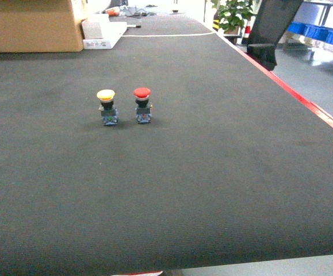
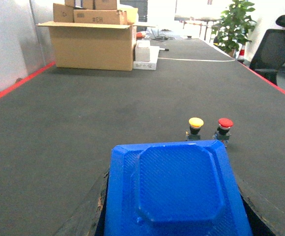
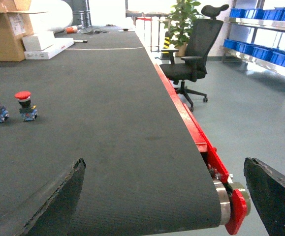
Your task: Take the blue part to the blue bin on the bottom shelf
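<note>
A: Small figure [image 1: 142, 106] — red cap, blue-grey body — stands upright on the dark desk [image 1: 212, 172], well ahead of both hands. A yellow-capped twin [image 1: 106, 107] stands just beside it, apart, not touching.

B: Left hand [image 2: 174, 196]?

A: Clenched on the blue part [image 2: 174, 191], seen in its wrist view — to be carried to a blue bin on the shelf. The capped figures stand just beyond the part's far edge, a little right.

B: Right hand [image 3: 164, 201]?

A: Released, fingers [image 3: 48, 201] spread wide, nothing between them. It hangs near the desk's red edge [image 3: 191, 123]; the capped figures stand far forward and off to its left.

B: Shelf?

A: A shelf with blue bins is in view at the right. Judgement: blue part already picked — the left hand needs to take it to the blue bin on the shelf.
</note>
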{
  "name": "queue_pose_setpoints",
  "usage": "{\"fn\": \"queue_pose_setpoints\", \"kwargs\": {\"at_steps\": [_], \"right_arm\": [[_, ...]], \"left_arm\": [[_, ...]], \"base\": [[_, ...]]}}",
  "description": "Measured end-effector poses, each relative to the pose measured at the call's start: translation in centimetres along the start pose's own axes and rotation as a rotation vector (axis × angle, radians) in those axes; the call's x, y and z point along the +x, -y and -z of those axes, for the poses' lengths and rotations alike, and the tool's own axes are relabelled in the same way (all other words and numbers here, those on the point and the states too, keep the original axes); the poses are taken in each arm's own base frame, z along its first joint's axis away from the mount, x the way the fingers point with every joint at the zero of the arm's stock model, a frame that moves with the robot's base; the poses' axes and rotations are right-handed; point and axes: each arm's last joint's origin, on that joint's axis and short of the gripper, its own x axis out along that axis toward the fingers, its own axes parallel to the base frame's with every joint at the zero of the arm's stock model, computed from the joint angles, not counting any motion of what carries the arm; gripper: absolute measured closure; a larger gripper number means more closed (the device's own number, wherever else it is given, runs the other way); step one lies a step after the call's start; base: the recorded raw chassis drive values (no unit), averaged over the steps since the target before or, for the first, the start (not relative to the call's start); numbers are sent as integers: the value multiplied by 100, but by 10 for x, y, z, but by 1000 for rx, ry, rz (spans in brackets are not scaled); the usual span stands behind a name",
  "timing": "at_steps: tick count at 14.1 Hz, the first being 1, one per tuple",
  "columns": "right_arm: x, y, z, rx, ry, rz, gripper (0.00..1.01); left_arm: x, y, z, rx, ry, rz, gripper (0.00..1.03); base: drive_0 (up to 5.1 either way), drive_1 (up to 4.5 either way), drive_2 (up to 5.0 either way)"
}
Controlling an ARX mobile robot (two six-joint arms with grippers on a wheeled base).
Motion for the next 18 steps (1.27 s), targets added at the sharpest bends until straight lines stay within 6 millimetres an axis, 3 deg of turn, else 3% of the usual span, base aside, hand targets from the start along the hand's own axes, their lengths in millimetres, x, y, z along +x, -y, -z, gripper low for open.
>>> {"fn": "queue_pose_setpoints", "kwargs": {"at_steps": [18], "right_arm": [[0, 0, 0, 0, 0, 0, 3]], "left_arm": [[0, 0, 0, 0, -1, -1, 59]], "base": [[-156, -156, -156]]}}
